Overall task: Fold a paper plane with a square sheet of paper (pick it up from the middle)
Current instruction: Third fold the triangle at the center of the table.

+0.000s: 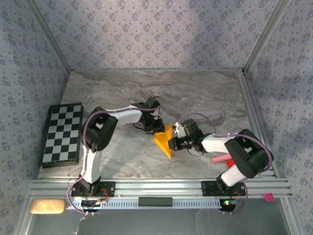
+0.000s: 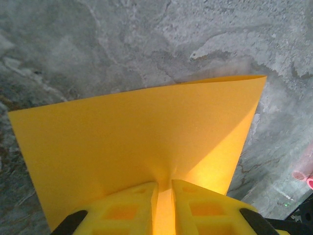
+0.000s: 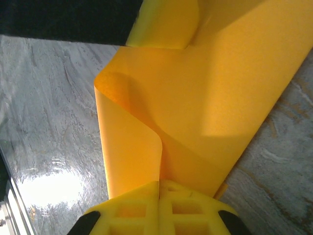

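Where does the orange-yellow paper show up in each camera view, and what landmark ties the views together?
Top external: the paper lies mid-picture, slightly below centre.
Left wrist: it spans the middle, its lower edge pinched by the left gripper.
Right wrist: it curls across the centre and upper right, pinched by the right gripper.
Shared landmark: the grey marbled tabletop beneath the paper.

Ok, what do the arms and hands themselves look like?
The left arm and right arm have black joints, white links and thin purple cables looped alongside. The left hand and right hand have yellow fingers with square recesses.
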